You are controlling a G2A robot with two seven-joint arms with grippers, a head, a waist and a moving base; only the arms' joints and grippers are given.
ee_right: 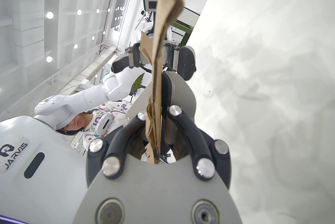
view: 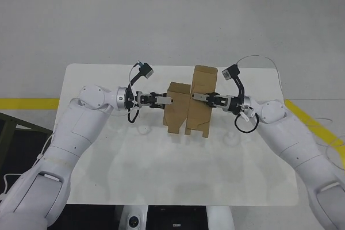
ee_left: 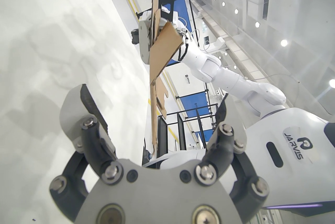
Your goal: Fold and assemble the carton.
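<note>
Cardboard is seen over the middle of the white counter (view: 161,167): the flattened brown carton (view: 187,106) is held between the two arms, which meet it from opposite ends. At its right end the carton is clamped by the right fingers (view: 206,98). In the right wrist view the board (ee_right: 159,34) runs edge-on straight out from between these fingers (ee_right: 180,94), which are pressed against its two faces. At the opposite end the left fingers (view: 162,101) are spread wide. In the left wrist view the thin edge of the carton (ee_left: 154,117) is seen in the gap between them (ee_left: 89,104), apart from both pads, so nothing is gripped on that side. One flap (ee_left: 167,44) is bent away from the main sheet, and another panel reaches toward the far side of the counter in the top view. The carton appears to be raised off the counter, with faint shadows cast on the surface below it. Whether any corner touches the surface cannot be told.
</note>
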